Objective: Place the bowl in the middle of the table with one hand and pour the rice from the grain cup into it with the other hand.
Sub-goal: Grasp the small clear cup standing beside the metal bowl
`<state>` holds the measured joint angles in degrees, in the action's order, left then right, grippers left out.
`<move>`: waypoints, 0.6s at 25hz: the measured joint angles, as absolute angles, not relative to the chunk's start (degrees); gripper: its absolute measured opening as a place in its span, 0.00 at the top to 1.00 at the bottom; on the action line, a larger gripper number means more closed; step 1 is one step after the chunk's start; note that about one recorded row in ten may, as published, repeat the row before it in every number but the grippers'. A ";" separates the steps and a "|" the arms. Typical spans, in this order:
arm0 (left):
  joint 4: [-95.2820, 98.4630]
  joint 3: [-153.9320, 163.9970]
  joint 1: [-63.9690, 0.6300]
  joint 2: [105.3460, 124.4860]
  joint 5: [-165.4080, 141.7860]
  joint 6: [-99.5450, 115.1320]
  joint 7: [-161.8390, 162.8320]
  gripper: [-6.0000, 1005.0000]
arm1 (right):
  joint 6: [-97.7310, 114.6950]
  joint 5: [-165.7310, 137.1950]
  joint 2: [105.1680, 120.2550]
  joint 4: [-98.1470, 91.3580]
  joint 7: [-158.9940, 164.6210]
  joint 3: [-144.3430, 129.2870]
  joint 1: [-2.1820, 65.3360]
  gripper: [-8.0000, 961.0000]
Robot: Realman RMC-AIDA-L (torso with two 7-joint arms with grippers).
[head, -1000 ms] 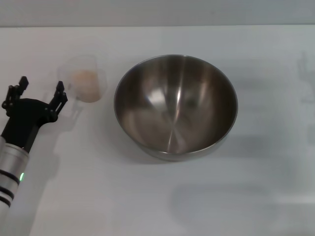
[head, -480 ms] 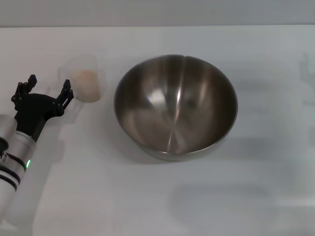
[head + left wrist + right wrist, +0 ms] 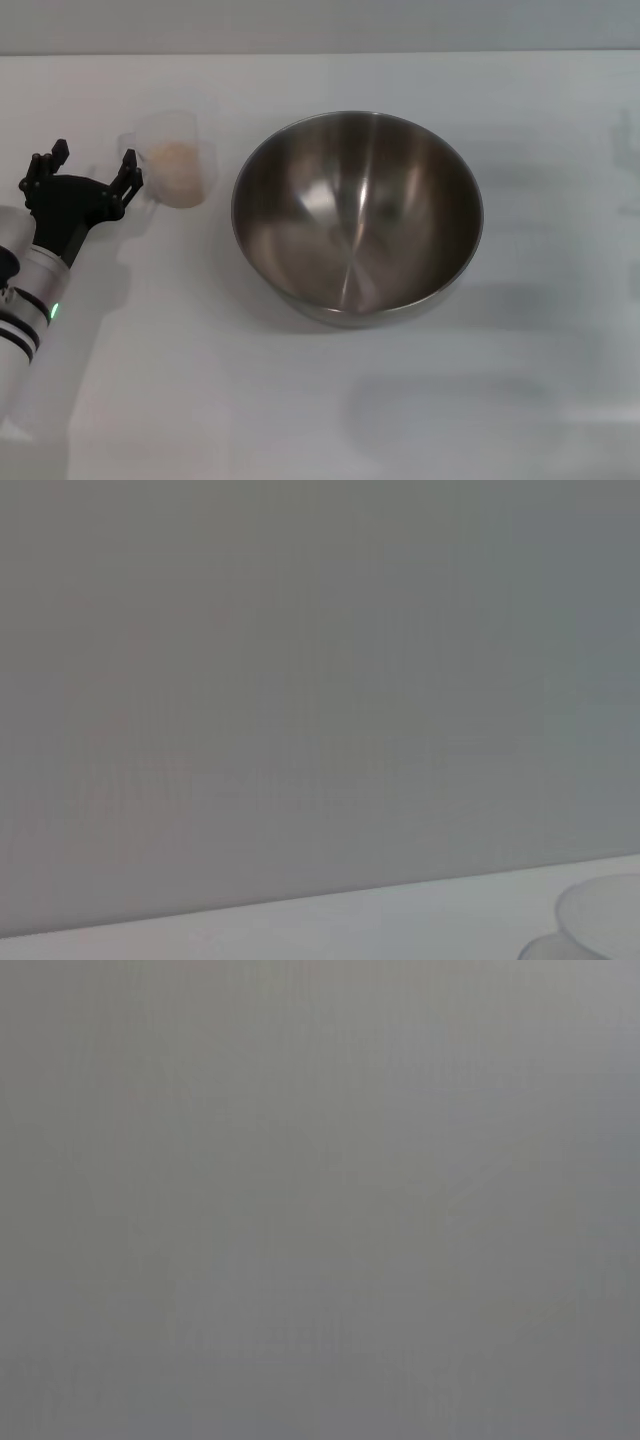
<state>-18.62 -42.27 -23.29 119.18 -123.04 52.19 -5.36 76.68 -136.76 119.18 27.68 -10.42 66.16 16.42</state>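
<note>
- Left gripper (image 3: 92,168) at the left edge of the head view, fingers spread apart, holding nothing, just beside the grain cup (image 3: 174,160).
- Grain cup upright in the upper left, on the table (image 3: 300,400), rice (image 3: 177,160) piled inside.
- Bowl (image 3: 357,215) in the centre of the frame, upright, apart from the cup.
- Right gripper out of sight.
</note>
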 joint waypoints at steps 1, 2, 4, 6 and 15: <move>-18.56 -42.46 -23.47 119.18 -123.04 51.92 -5.36 0.18 | 76.68 -136.75 119.18 27.68 -10.42 66.18 16.43 0.44; -18.46 -42.61 -23.70 119.18 -123.04 51.70 -5.36 0.18 | 76.68 -136.73 119.18 27.68 -10.42 66.20 16.45 0.44; -18.09 -42.74 -24.27 119.18 -123.03 51.35 -5.36 0.18 | 76.68 -136.70 119.18 27.68 -10.43 66.22 16.51 0.44; -17.71 -42.79 -24.90 119.18 -122.74 50.73 -5.36 0.19 | 76.68 -136.69 119.18 27.68 -10.45 66.24 16.66 0.44; -16.51 -42.81 -27.08 119.18 -120.75 48.29 -5.36 0.20 | 76.62 -136.43 119.18 27.21 -10.46 66.27 17.12 0.44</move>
